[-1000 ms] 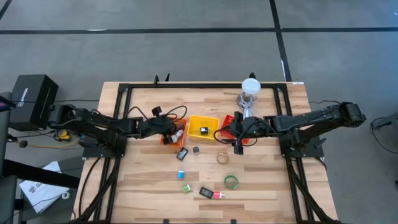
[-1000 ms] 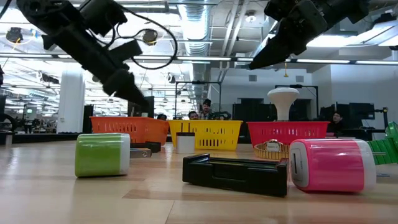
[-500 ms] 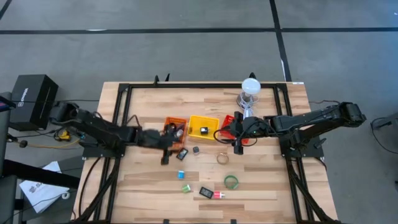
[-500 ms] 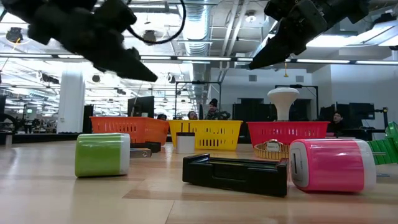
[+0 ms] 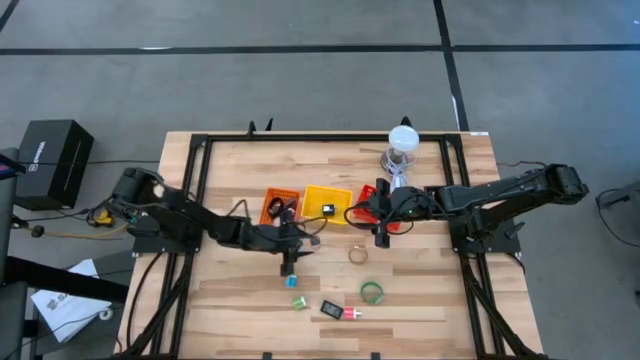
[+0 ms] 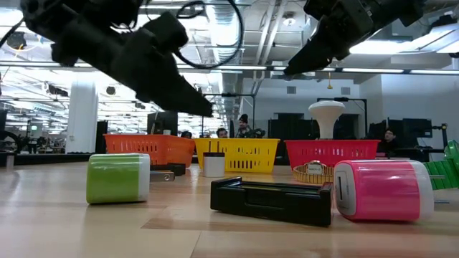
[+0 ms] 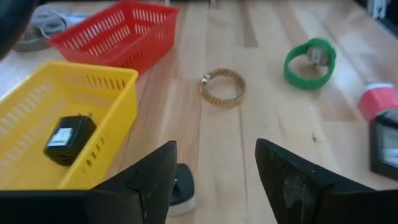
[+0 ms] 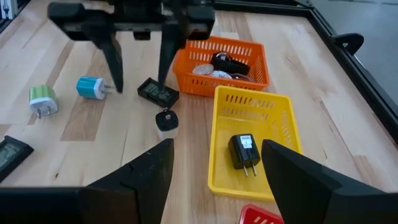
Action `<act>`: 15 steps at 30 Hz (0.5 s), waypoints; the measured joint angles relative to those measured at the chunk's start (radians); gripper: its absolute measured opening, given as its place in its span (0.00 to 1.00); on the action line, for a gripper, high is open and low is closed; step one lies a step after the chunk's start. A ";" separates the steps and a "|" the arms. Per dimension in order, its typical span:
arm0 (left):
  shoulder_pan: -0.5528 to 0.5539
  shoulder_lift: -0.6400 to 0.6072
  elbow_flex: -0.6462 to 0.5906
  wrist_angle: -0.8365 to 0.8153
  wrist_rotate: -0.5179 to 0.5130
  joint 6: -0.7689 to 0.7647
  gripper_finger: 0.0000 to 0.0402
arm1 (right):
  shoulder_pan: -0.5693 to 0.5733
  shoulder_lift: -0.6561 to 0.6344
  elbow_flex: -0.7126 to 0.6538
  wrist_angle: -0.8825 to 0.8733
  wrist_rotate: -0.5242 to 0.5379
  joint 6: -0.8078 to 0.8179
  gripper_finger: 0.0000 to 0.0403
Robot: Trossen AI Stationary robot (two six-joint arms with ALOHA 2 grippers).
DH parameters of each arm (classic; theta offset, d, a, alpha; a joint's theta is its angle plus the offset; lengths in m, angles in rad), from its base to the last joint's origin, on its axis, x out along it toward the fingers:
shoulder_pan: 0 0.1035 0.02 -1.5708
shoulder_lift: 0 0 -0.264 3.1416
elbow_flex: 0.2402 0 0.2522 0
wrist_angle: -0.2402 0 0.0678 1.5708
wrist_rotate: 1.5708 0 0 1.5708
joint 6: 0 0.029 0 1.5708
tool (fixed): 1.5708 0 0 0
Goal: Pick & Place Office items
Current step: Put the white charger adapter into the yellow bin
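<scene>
Loose office items lie on the table's near half: a flat black piece [image 8: 157, 92], a blue plug [image 5: 292, 281], a green plug [image 5: 298, 302], a black piece [image 5: 330, 309], a pink piece [image 5: 351, 313], a green ring [image 5: 372, 292] and a beige ring [image 5: 359, 255]. A small dark piece [image 8: 166, 119] lies beside the yellow basket [image 5: 344, 193]. My left gripper [image 5: 290, 262] [image 8: 138, 84] hangs open, fingers slanting forward, above the flat black piece and clear of the table. My right gripper [image 5: 381, 238] [image 8: 214, 180] waits open at the red basket [image 5: 366, 196].
The orange basket [image 5: 268, 199] holds several items. A black charger [image 7: 68, 138] lies in the yellow basket. A lamp with a white top [image 5: 401, 147] stands behind the red basket. Black frame rails border the table. People show in the room beyond.
My left gripper has left the orange basket. It has swung toward the table's near edge and to the right, and now hangs over the flat black piece. The right arm has kept still.
</scene>
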 joint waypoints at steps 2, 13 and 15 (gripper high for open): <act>0.000 0.038 0.018 0.000 -0.022 -0.006 0.54 | 0.000 0.000 0.000 -0.002 0.000 0.000 0.58; 0.051 0.094 0.038 -0.033 -0.040 -0.157 0.55 | 0.000 0.000 0.000 -0.003 0.000 0.000 0.58; 0.059 0.094 0.038 -0.056 -0.035 -0.157 0.55 | 0.000 0.000 0.000 -0.003 0.000 0.000 0.58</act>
